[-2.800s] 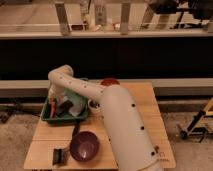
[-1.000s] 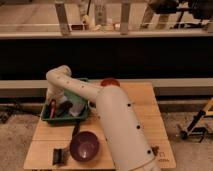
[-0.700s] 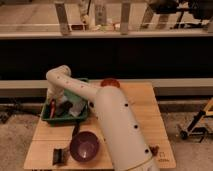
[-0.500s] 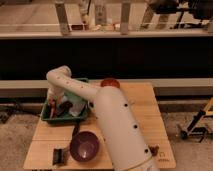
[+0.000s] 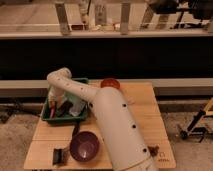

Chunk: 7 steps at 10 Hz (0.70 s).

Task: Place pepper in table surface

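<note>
My white arm reaches up and left from the bottom of the camera view, bends at an elbow (image 5: 59,78) and drops into the left end of the green tray (image 5: 82,119). My gripper (image 5: 53,100) hangs there, just above the tray floor. A slim red-orange pepper (image 5: 51,105) shows right at the gripper, at the tray's left side; I cannot tell whether it is held. The tan slatted table surface (image 5: 142,117) carries the tray on its left half.
The tray also holds a dark object (image 5: 64,109) and a pale one (image 5: 76,106). A round orange-red bowl (image 5: 110,83) sits at the table's back edge. A purple bowl (image 5: 84,145) and a small dark item (image 5: 60,155) lie near the front edge.
The arm has swung a little to the left and the gripper has sunk lower into the tray's left end. The objects on the table have not moved.
</note>
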Each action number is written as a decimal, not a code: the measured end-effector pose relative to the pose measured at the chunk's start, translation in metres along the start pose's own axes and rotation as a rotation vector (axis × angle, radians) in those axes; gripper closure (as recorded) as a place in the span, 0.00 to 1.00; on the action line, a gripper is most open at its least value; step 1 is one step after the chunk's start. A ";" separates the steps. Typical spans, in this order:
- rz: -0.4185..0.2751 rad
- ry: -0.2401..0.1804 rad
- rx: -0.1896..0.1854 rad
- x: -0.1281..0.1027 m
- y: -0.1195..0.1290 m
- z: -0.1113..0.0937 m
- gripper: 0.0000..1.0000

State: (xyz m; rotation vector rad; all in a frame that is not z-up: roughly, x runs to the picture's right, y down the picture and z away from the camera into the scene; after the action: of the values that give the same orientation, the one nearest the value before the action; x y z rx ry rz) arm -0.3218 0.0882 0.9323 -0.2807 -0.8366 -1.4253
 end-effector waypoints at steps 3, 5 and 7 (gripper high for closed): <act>0.009 -0.011 -0.003 0.003 0.004 0.004 0.54; 0.010 -0.016 -0.001 0.004 0.002 0.005 0.66; 0.009 -0.022 -0.004 0.004 0.000 0.006 0.83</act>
State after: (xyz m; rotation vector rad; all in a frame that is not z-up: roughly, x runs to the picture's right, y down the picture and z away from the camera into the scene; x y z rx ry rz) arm -0.3244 0.0884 0.9390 -0.3033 -0.8498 -1.4183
